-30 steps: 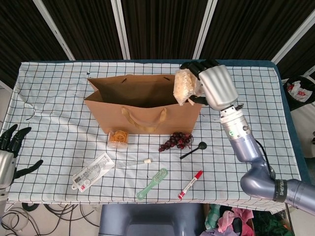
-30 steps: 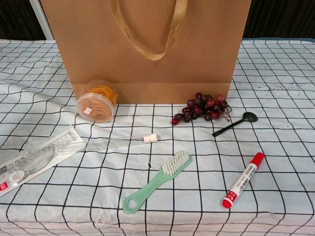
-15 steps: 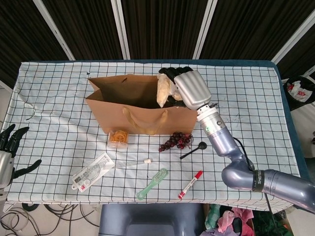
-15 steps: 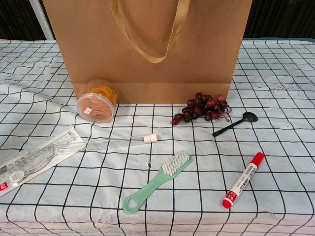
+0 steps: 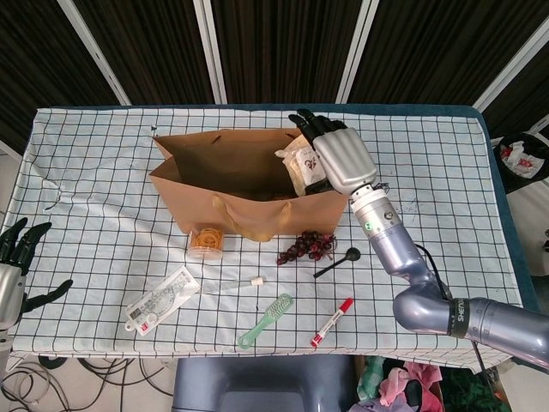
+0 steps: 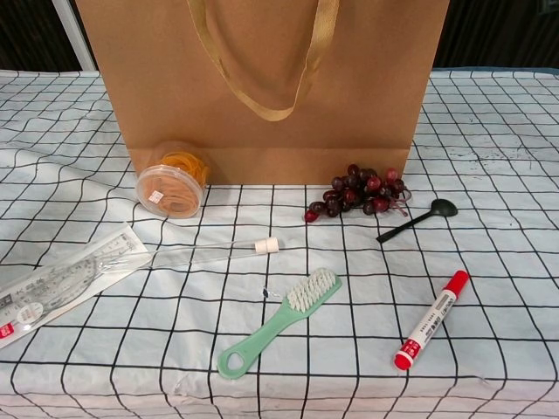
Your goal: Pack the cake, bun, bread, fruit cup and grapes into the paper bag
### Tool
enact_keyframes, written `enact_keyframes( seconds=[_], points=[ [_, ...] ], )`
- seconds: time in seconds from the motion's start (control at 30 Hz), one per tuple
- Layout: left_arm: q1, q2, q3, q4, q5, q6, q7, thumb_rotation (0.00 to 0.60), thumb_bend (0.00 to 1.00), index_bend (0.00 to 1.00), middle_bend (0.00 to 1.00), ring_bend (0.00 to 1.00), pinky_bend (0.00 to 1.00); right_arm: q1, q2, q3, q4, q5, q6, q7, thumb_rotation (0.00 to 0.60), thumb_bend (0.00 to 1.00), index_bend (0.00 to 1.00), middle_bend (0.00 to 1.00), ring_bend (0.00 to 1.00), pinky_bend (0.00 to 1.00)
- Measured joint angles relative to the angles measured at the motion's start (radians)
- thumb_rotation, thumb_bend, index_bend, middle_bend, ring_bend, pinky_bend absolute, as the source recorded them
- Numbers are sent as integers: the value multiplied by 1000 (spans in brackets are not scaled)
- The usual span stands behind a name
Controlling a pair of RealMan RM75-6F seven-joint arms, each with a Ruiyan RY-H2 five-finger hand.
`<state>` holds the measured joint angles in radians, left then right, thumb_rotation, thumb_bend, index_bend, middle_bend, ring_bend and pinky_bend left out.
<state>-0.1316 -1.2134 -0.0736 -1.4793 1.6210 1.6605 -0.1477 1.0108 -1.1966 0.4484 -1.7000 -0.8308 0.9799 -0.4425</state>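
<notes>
Right hand (image 5: 339, 159) hides part of wrapped bread (image 5: 298, 163).

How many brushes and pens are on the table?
2: a green brush near the front edge, and a red marker to its right. More could hide behind the paper bag.

Your chest view cuts the paper bag (image 6: 262, 87) off at its top, hiding its opening. In your head view, your left hand (image 5: 15, 266) is cropped by the frame's left edge.
</notes>
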Motion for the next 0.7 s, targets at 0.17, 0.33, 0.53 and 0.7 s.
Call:
enact_keyframes(
  seconds=[0.17,0.33,0.53,0.7],
  points=[
    [0,0,0,0,0,-2,-1,600,78,106,160,15,119,-6,-4,17,2,-5,70,11,600,37,83,52,152,262],
    [1,2,0,-2,2,-1,-1,600,78,106,159,15,119,-18,-30,41,21,-39,167,47,600,35,83,57,153,261],
    [3,3,1,-3,4,2,-1,600,78,105,158,15,119,-28,-15,35,22,-29,136,55,600,35,83,64,155,261],
    [1,3,-1,-1,0,-3,0,600,78,106,158,15,120,-32,17,25,13,-26,105,52,600,35,83,67,157,255]
  ],
)
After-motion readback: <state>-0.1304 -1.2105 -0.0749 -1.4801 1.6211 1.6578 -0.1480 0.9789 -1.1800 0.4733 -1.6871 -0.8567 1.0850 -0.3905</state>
